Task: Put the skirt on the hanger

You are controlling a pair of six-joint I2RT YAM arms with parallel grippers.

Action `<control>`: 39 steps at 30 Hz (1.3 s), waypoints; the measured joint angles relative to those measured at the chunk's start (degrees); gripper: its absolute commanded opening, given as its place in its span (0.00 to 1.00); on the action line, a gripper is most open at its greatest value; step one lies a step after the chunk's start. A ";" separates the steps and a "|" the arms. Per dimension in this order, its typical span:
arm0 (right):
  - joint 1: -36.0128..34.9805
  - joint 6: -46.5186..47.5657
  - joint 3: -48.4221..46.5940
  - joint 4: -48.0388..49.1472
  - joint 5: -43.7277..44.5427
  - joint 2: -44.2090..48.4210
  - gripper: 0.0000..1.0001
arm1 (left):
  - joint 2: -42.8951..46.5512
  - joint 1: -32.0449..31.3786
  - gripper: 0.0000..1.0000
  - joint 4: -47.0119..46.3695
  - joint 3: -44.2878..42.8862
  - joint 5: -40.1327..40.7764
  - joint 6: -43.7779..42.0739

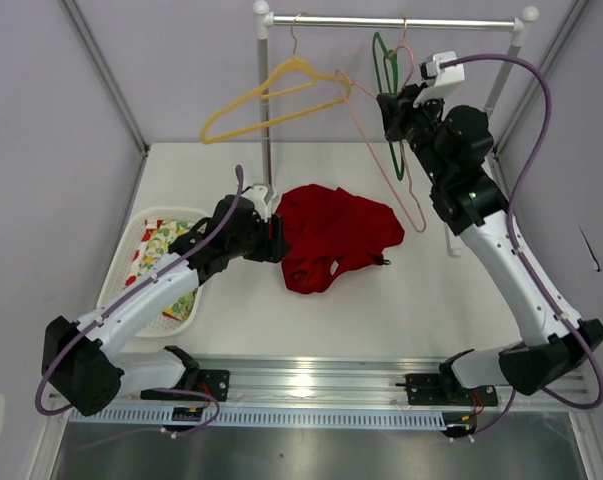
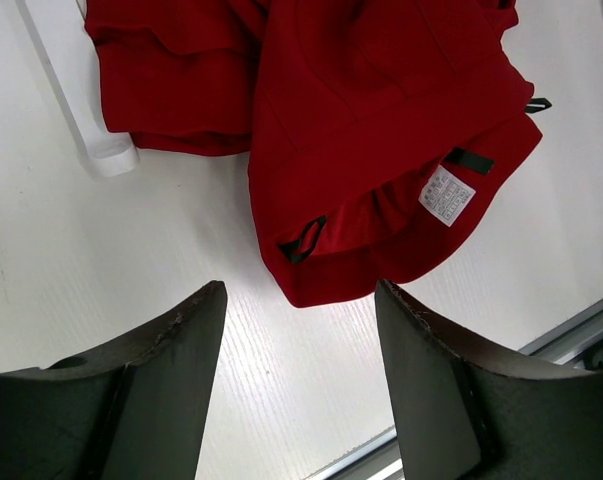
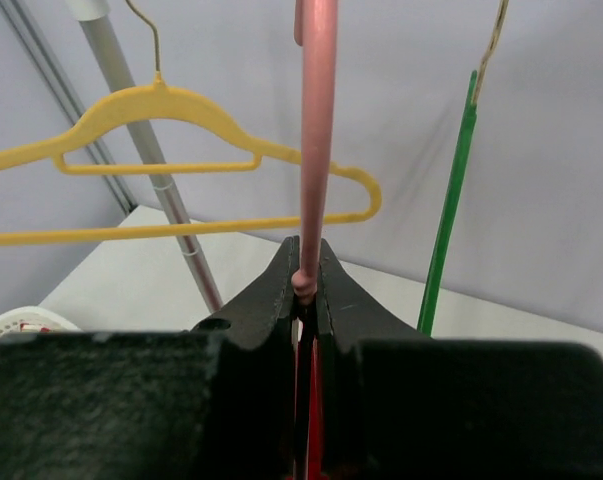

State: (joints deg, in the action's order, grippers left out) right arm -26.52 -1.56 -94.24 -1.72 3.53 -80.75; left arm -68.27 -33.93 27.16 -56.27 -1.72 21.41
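The red skirt (image 1: 331, 235) lies crumpled on the white table, mid-table. My left gripper (image 1: 277, 238) sits low at its left edge. In the left wrist view this gripper (image 2: 301, 300) is open, with bare table between its fingers and the skirt's hem (image 2: 381, 120) just beyond the tips, apart from them. The pale pink hanger (image 1: 418, 222) is off the rail at the back right. My right gripper (image 1: 387, 106) is raised to it. The right wrist view shows this gripper (image 3: 306, 262) shut on the pink hanger's wire (image 3: 314, 130).
A yellow hanger (image 1: 271, 95) and a dark green hanger (image 1: 386, 60) hang on the rail (image 1: 396, 20). The rack's post (image 1: 265, 110) stands behind the skirt. A white basket (image 1: 121, 270) with floral cloth sits at the left.
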 measured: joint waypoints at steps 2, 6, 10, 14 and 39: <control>-0.24 -0.63 2.05 -0.96 0.15 2.80 0.00 | -0.59 0.00 0.65 -0.35 0.00 0.00 0.04; -0.37 -2.80 5.97 -2.80 0.33 9.66 0.00 | -1.75 0.00 0.65 -1.42 0.00 0.00 0.55; -0.37 -5.86 10.56 -5.90 -0.61 17.18 0.00 | -2.25 0.00 0.64 -2.51 0.52 0.07 1.05; -0.57 -10.36 17.88 -10.01 -4.22 25.24 0.00 | -2.21 0.00 0.60 -3.65 3.04 0.31 2.23; -16.28 -22.27 44.37 -27.21 -2.32 40.41 0.00 | -11.52 -15.08 0.46 -10.80 10.67 11.13 10.25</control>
State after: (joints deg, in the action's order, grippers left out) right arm -42.81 -23.83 -49.87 -28.93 1.21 -40.34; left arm -79.79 -49.01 16.36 -45.60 9.41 31.66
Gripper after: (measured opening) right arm 0.093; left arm 0.463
